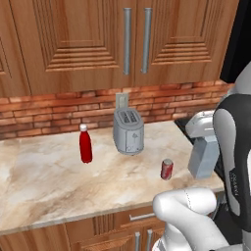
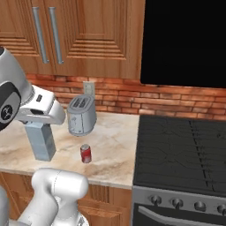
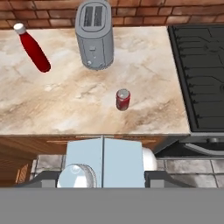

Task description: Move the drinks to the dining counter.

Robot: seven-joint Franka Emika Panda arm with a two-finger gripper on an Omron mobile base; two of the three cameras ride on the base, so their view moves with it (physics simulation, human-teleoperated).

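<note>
Hand view: our pincer (image 3: 103,175) gripped the pale blue carton (image 3: 105,162); we'd keep it upright, red soda can (image 3: 123,99) at twelve o'clock.

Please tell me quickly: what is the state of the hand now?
Hand: closed on the pale blue carton, lifted above the counter edge.

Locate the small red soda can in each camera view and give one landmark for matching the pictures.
Left base view: the small red soda can stands on the marbled worktop, right of centre, near the front edge.
Right base view: it stands left of centre, left of the black stovetop.
Hand view: it stands near the middle, in front of the toaster.
Shared landmark: the silver two-slot toaster stands behind the can, against the brick wall.
</note>
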